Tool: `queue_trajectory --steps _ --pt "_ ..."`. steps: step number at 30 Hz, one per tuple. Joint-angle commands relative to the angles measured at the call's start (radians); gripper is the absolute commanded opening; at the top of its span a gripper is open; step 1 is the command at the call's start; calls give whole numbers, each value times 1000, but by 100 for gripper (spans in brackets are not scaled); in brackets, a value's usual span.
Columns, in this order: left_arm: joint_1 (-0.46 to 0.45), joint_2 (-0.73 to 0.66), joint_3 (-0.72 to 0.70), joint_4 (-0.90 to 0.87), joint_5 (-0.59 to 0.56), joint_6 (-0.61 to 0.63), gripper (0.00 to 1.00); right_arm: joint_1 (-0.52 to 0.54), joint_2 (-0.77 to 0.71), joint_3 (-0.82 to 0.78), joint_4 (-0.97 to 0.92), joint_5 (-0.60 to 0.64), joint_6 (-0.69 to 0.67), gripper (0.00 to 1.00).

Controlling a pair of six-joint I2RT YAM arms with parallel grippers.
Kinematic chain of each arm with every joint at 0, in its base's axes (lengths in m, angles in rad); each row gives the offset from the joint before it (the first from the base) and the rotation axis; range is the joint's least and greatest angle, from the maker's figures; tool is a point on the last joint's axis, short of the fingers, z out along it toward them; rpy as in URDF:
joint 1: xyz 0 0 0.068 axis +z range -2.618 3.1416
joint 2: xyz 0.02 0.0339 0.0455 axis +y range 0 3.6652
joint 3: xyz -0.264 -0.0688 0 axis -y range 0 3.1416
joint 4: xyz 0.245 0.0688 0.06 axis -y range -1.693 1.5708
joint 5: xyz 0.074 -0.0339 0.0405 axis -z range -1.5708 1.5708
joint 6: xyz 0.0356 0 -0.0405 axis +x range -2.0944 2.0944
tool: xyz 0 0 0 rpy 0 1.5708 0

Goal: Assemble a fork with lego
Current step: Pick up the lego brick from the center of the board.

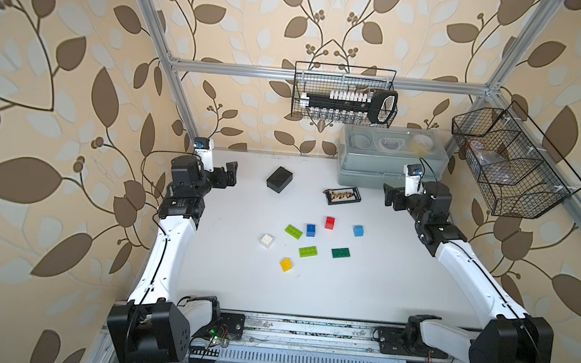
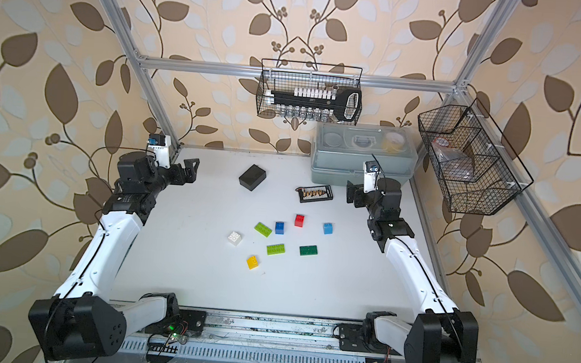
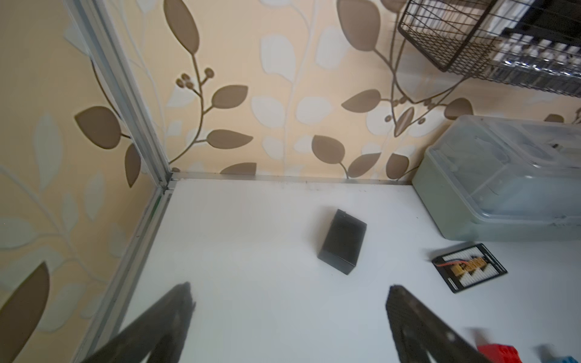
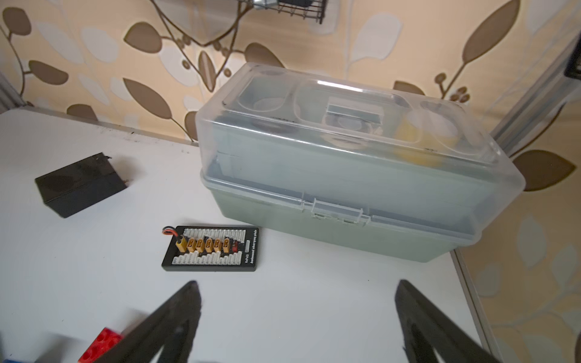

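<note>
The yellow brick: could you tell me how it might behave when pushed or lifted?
The yellow brick looks like rigid moulded plastic, so probably stiff and light. Squat with flat sides, it should slide on the smooth table rather than roll.

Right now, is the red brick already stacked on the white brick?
No, in a top view the red brick sits alone on the table, apart from the white brick.

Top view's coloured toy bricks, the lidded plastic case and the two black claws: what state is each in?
Studded plastic bricks, white square, yellow square, red square, blue square, light-blue square, lime oblong, second lime oblong, dark-green oblong: all loose, none joined.
Grey-green plastic case with clear lid: lid shut, front latch down.
Left black gripper: open, empty.
Right black gripper: open, empty.
</note>
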Motion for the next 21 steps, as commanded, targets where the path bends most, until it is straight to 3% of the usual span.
queue_trajectory --steps 1,10,21 --pt "2 -33 48 -167 144 36 99 33 41 104 -276 -36 -72 95" --pt "-59 -70 41 -255 264 31 99 97 146 221 -564 -10 -48 93" --pt "-267 -85 -103 -189 182 -10 99 213 251 145 -584 62 140 90"
